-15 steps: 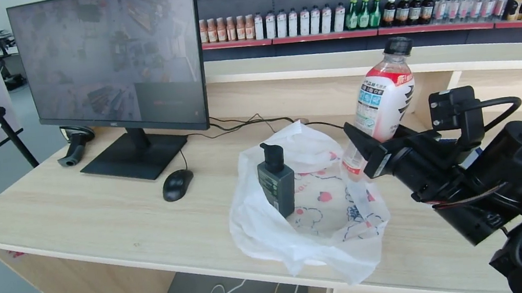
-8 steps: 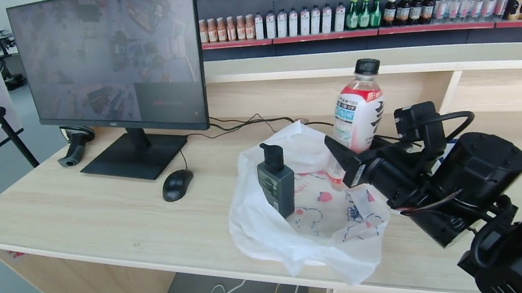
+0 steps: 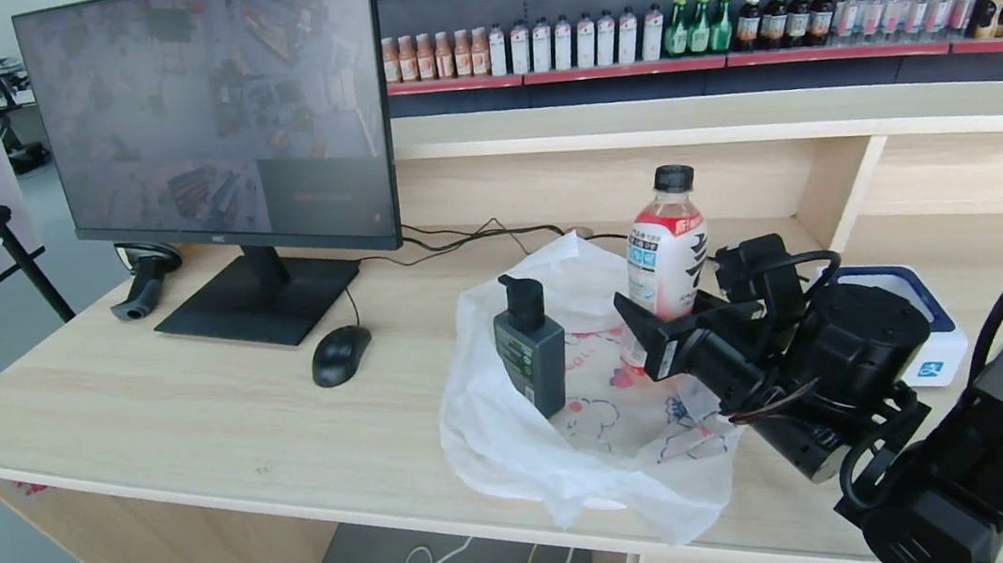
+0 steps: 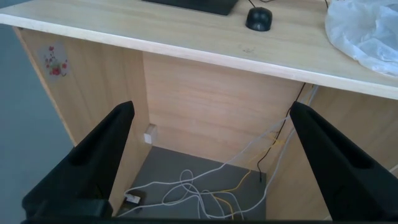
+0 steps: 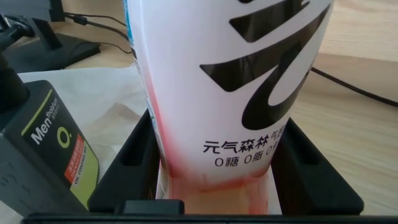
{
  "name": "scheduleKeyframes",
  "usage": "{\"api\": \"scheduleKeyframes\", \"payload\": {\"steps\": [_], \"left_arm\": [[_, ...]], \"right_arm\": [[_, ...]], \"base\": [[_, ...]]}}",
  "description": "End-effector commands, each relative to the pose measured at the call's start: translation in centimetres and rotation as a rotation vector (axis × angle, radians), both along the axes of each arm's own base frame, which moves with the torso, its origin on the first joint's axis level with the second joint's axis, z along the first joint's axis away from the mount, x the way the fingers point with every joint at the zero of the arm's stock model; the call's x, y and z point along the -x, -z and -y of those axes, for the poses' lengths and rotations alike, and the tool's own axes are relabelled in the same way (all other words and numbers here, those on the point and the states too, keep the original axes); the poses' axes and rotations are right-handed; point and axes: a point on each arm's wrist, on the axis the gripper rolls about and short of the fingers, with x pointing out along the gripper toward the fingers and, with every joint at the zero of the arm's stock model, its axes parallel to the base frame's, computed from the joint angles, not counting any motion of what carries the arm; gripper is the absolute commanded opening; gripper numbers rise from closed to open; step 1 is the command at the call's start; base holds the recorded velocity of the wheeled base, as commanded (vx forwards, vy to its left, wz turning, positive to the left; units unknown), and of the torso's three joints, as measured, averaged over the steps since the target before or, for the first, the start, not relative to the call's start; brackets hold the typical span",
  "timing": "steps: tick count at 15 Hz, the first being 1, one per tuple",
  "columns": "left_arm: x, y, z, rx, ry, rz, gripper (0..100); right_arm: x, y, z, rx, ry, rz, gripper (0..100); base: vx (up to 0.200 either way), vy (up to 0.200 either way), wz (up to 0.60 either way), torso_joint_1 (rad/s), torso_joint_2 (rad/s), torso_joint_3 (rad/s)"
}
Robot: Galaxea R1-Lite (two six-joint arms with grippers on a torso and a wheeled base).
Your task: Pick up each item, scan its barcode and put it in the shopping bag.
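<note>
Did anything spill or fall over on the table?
No, nothing looks spilled or tipped. The right tool holds the drink bottle nearly upright over the shopping bag, and the dark bottle stands upright in the bag. The bag is just crumpled, lying open on the table.

Right gripper [image 3: 658, 332] lowered bottle [image 3: 665, 251] leftward over shopping bag [image 3: 501, 442] (upright).
</note>
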Motion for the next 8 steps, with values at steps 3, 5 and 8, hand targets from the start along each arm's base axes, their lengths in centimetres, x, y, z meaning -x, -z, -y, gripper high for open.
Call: {"api": "scheduleKeyframes", "payload": {"steps": [3,5,8], "left_arm": [[0.0,0.0,0.0,0.0,0.0,0.001,100],[0.0,0.0,0.0,0.0,0.0,0.001,100],[0.0,0.0,0.0,0.0,0.0,0.001,100]], "right_arm": [[-0.24,0.99,-0.22,0.018,-0.002,-0.028,0],[0.09,1.32,-0.25,0.034,-0.007,-0.039,0],[0.3,1.35,-0.54,0.035,-0.018,-0.04,0]], "base": [[0.0,0.0,0.0,0.0,0.0,0.0],[0.0,0.0,0.0,0.0,0.0,0.0],[0.0,0.0,0.0,0.0,0.0,0.0]]}}
